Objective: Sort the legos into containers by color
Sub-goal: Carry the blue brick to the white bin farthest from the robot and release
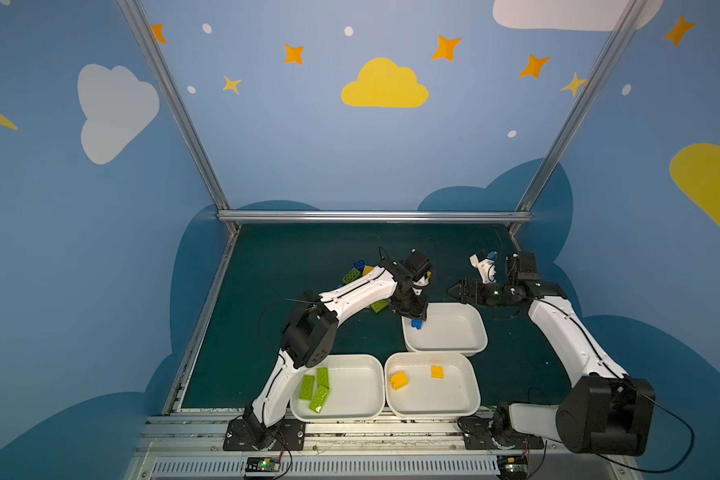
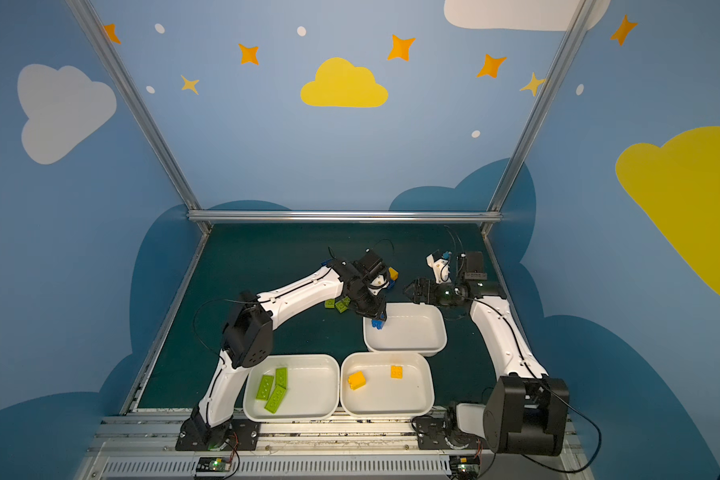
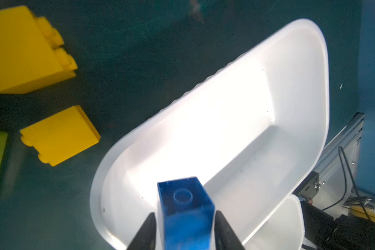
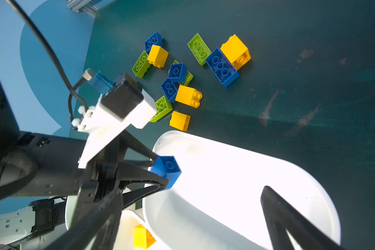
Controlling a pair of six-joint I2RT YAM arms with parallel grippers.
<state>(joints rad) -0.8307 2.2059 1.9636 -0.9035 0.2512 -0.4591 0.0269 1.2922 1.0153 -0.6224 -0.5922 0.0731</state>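
Blue brick (image 3: 185, 207) fills the foreground of the left wrist view: deep, glossy blue, taller than it is wide, its hollow underside, with one round tube, facing the lens. It sits between the black fingers of the left gripper (image 3: 183, 216). A thin sliver of white shows down either side, so the jaws stand only slightly apart, and whether they press the brick or merely flank it cannot be told. In both top views the brick hangs over the left rim of the far tray (image 1: 474, 332), a shallow white rectangle with rounded corners.

Over to the right gripper (image 1: 454, 291): it hovers above the mat (image 1: 308, 257) just beyond that tray, pointing toward its partner, jaws spread wide with nothing between them.

The right wrist view shows the loose pile (image 4: 182, 82) on the dark green mat beside the far tray. Blue bricks, long flat lime-green ones and chunky yellow-orange ones lie there, several touching or overlapping.

Down front, two more white trays sit side by side. The left near tray (image 1: 362, 386) holds three lime-green bricks (image 1: 316, 388) bunched at its left end. The right near tray (image 1: 433, 399) holds two yellow-orange bricks (image 1: 398, 380), set apart from each other.
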